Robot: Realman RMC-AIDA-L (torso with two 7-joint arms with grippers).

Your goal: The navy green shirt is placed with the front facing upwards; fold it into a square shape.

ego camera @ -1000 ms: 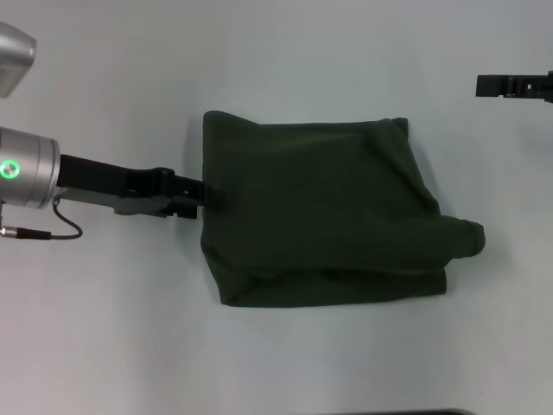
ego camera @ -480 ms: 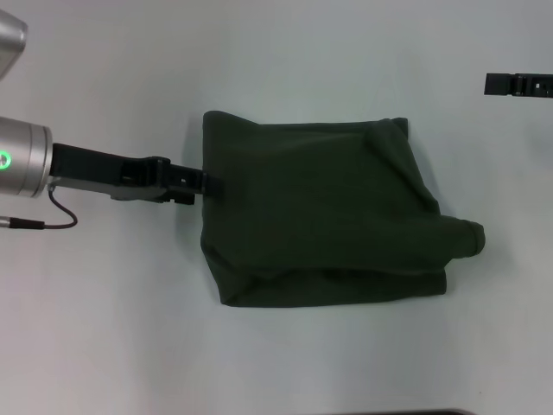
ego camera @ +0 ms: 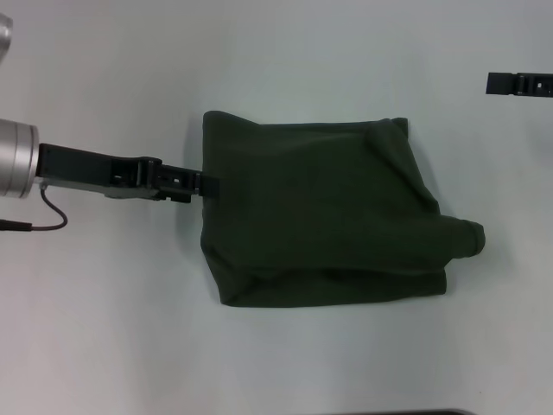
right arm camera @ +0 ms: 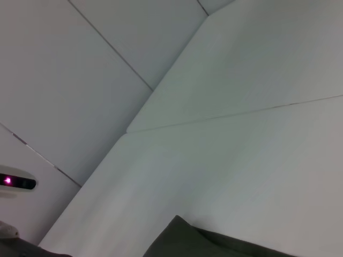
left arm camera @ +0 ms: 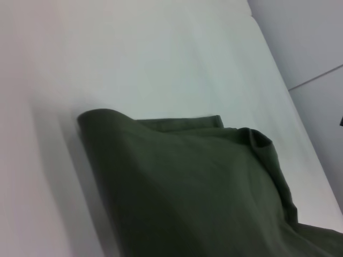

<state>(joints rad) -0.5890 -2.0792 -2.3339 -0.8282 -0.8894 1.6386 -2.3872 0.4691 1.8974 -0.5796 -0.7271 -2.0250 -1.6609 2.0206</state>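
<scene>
One navy green shirt (ego camera: 324, 216) lies folded on the surface (ego camera: 104, 328); left gripper (ego camera: 206, 183) at its left edge, contact and grip state unclear; right gripper (ego camera: 518, 84) parked far right.

— What does everything rest on?

— A plain pale table (ego camera: 285, 52), smooth and matte, filling nearly the whole head view. A thin dark strip shows at its near edge.

— And beyond the table?

— The left wrist view shows its far edge, then a light grey wall (left arm camera: 311, 37) crossed by one thin seam. The right wrist view shows pale wall panels (right arm camera: 80, 69) divided by dark seams, with a small pink light (right arm camera: 7, 180) glowing at one side.

— Lighting?

— Even, soft, with faint shadows.
</scene>
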